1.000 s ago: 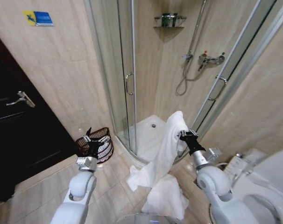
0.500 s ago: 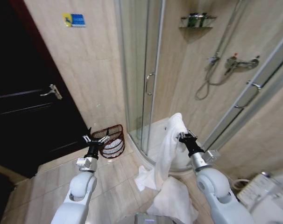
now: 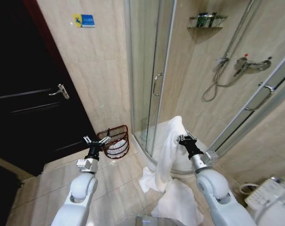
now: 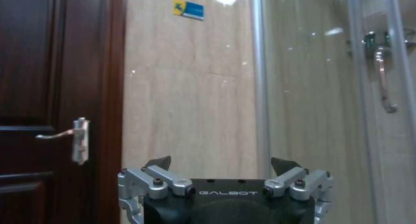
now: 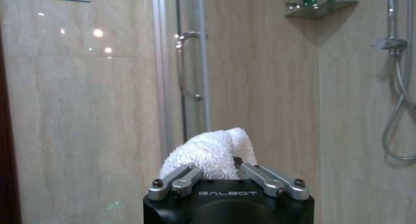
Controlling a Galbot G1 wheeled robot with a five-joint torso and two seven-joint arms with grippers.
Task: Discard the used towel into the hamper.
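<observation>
— Where's the towel right now?

— I've got it in the right gripper. The fingers are clamped on a bunched end of the white towel, held up in front of the shower enclosure. The rest hangs down and pools on the tiled floor. On the right wrist view I see the terry fold sticking up between the two fingers.

— And the hamper?

— The hamper sits on the floor at the foot of the beige wall, between the dark door and the glass shower door. It's a reddish-brown wire basket, and I can see something white inside it.

— Left arm?

— My left gripper is raised just beside the hamper's rim, on the door side. Its fingers are spread apart with nothing between them; the left wrist view confirms that, looking at the wall and the door handle.
</observation>
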